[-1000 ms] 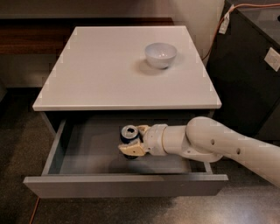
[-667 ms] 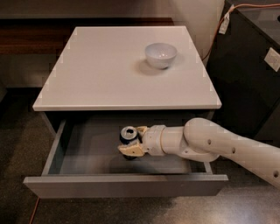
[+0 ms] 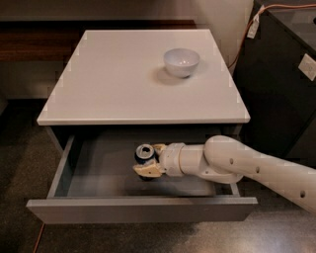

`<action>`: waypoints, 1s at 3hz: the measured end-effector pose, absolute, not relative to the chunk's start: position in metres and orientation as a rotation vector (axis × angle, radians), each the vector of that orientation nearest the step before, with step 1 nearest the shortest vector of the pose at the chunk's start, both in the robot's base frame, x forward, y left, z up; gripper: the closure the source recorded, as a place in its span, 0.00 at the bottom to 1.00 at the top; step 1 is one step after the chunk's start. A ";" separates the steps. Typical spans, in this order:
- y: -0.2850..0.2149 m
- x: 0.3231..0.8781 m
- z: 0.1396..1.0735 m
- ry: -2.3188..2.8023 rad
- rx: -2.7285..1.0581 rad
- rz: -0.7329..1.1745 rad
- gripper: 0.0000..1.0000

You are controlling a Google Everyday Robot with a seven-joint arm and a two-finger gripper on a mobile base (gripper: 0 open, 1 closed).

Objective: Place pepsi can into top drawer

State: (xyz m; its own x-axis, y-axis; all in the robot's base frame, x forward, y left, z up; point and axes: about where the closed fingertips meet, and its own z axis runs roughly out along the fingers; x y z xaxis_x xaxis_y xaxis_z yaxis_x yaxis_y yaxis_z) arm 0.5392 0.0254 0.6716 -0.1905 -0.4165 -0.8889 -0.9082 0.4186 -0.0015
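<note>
Top drawer point(image 3: 94, 175): hand point(image 3: 147, 159) around pepsi can point(image 3: 144, 151)

Dark speckled floor point(image 3: 19, 163), pale wall point(image 3: 222, 15), brown wooden ledge point(image 3: 34, 47) behind, black cabinet point(image 3: 276, 89) alongside.

arm point(image 3: 256, 168): white, rounded, dark dots, ribbed wrist | tool point(image 3: 146, 158): beige, in top drawer point(image 3: 143, 210)

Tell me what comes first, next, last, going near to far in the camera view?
Front of the top drawer → pepsi can, held by the gripper inside that drawer → white bowl on the cabinet top.
</note>
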 end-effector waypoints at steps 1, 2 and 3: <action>0.027 0.542 0.667 1.781 -1.159 0.678 0.59; 0.026 0.542 0.665 1.776 -1.164 0.680 0.36; 0.027 0.541 0.665 1.775 -1.166 0.683 0.12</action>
State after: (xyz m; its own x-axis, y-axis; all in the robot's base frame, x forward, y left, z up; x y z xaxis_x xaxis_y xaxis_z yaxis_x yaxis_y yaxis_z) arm 0.5411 0.0274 0.6652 -0.1721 -0.4292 -0.8867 -0.9129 0.4078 -0.0201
